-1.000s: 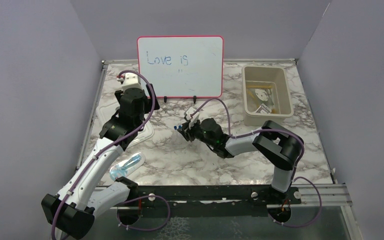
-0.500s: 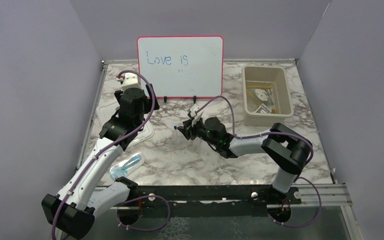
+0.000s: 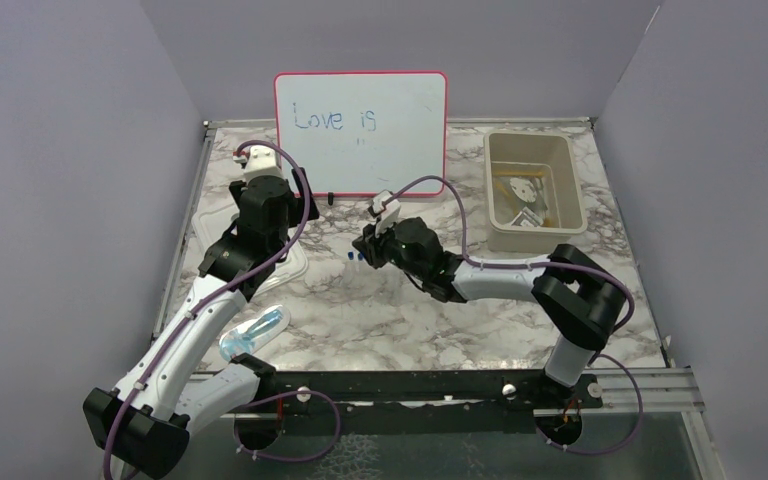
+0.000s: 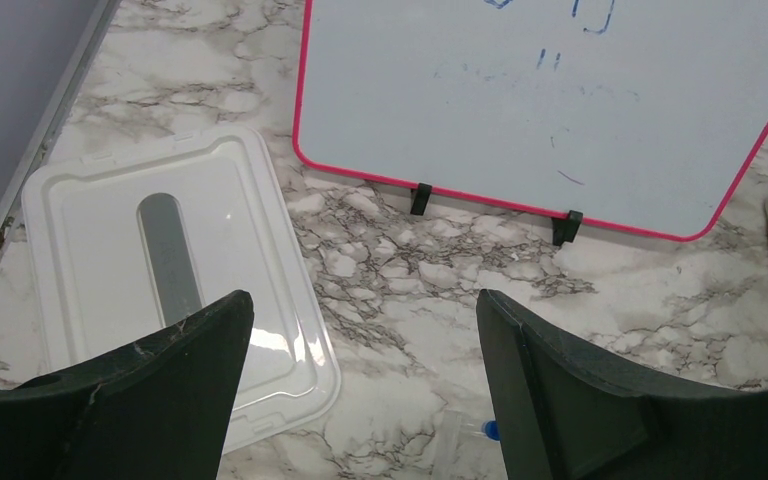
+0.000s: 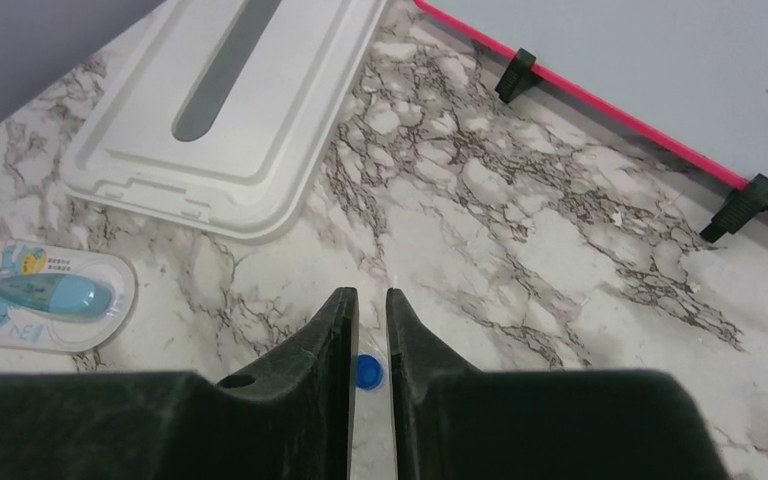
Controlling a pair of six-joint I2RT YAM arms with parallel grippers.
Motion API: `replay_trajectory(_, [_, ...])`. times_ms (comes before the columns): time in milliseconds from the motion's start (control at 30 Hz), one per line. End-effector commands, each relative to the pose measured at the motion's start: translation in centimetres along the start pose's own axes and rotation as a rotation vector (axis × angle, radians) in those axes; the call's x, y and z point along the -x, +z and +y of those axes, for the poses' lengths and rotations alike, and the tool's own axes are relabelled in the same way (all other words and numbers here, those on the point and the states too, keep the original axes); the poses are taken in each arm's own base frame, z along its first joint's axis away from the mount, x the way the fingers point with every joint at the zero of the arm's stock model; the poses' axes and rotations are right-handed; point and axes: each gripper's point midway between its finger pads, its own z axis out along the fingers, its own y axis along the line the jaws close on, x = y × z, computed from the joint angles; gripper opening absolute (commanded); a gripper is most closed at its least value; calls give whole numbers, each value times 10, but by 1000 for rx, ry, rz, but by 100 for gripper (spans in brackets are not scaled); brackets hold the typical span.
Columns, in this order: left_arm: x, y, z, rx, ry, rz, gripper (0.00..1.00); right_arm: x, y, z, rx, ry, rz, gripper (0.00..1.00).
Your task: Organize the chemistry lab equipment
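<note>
Near the whiteboard [image 3: 360,130], the right jaws hang almost closed, empty, by a blue-capped piece [image 5: 367,372]; the left jaws gape empty.

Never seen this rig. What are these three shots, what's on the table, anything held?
These are two robot arms, left and right, bolted at the near edge of a marble table. The wide shot is from a fixed camera above and behind; the other two are wrist cameras, so the black prongs are each arm's own fingers. On it: a red-framed whiteboard, a beige bin, its white lid, a blister-packed blue dispenser and two tiny blue-capped pieces. The left gripper is wide open, holding nothing. The right gripper is nearly closed right at one of those pieces; whether it grips it is unclear.
</note>
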Motion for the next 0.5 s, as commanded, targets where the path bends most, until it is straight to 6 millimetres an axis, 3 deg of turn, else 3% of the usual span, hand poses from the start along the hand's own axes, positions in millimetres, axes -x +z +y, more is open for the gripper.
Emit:
replay_trajectory(0, [0,-1,-2,-19,-3,-3,85,-17,1,-8,-62,8,76,20])
replay_trajectory(133, [-1,0,-5,-36,3,6,85,-2,-11,-19,-133,13,79,21])
replay_trajectory(233, [-3,1,-12,-68,10,20,85,3,-29,-39,-234,36,128,27])
replay_trajectory(367, [-6,0,-21,-121,21,40,86,-8,-71,-71,-388,106,236,38])
replay_trajectory(467, [-6,-3,-26,-152,21,45,87,-27,-110,-86,-498,139,343,46])
